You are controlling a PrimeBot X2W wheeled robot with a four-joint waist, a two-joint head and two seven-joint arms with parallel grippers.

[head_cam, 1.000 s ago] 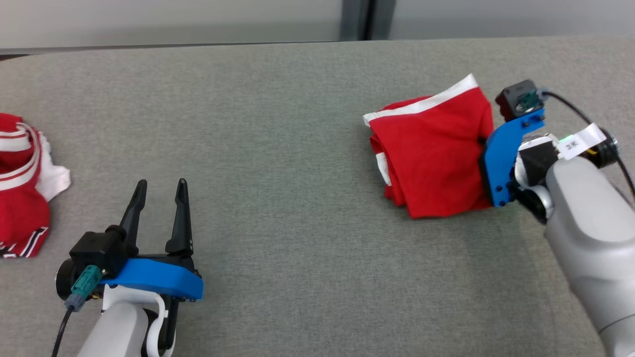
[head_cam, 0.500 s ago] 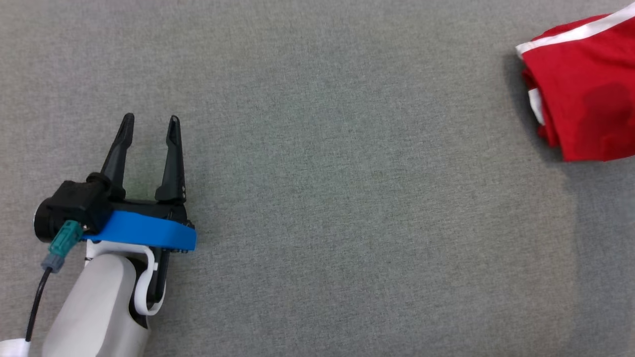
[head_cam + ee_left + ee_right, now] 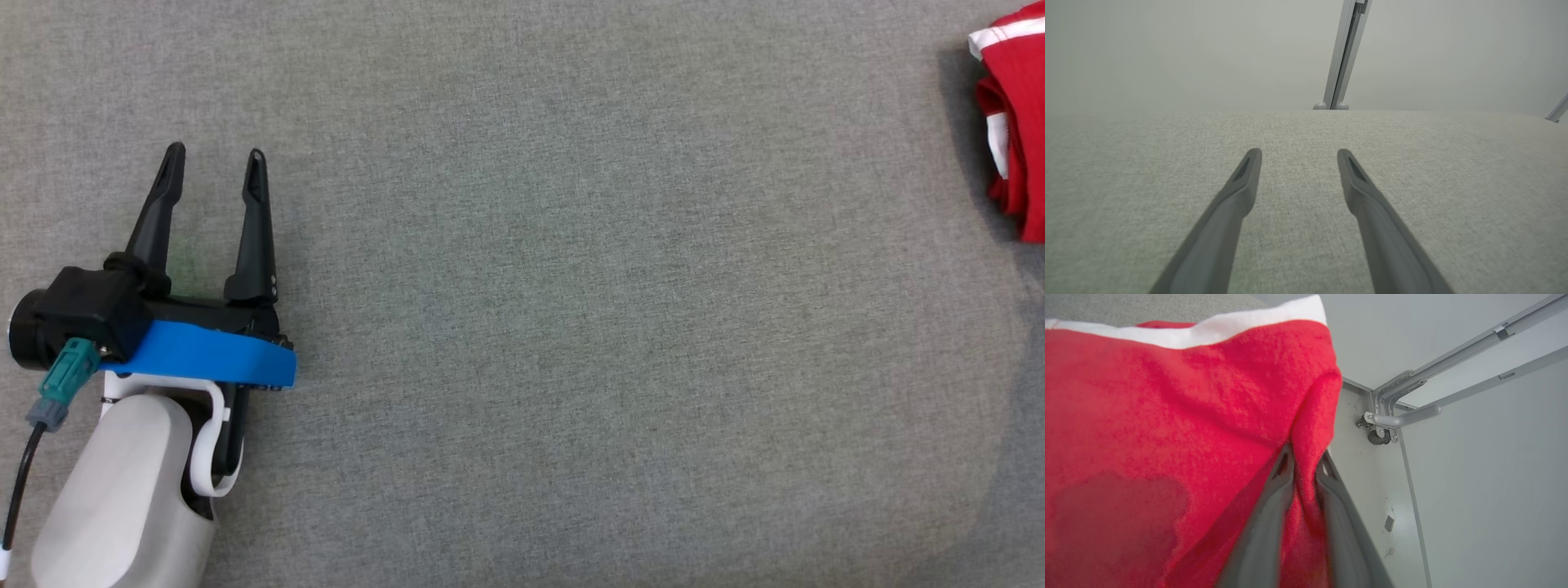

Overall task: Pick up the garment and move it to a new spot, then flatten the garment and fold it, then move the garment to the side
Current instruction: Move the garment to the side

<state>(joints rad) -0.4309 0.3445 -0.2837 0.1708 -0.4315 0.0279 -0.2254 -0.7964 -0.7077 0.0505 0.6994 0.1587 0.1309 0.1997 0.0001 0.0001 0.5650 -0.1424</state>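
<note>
The left claw [image 3: 215, 151] is over the grey, cloth-covered desk [image 3: 588, 343] at the robot's left side. Its two dark fingers are spread wide apart and there is nothing between them; the left wrist view shows the same. The red garment [image 3: 1015, 155], which has a white band along one edge, is folded up and held by the right claw far to the right. In the right wrist view the right claw [image 3: 1306, 455] is almost closed and pinches a fold of this garment between its fingers.

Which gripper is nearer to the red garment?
Right. The right gripper has a fold of the red garment between its jaws; the left gripper sits far across the grey surface.
</note>
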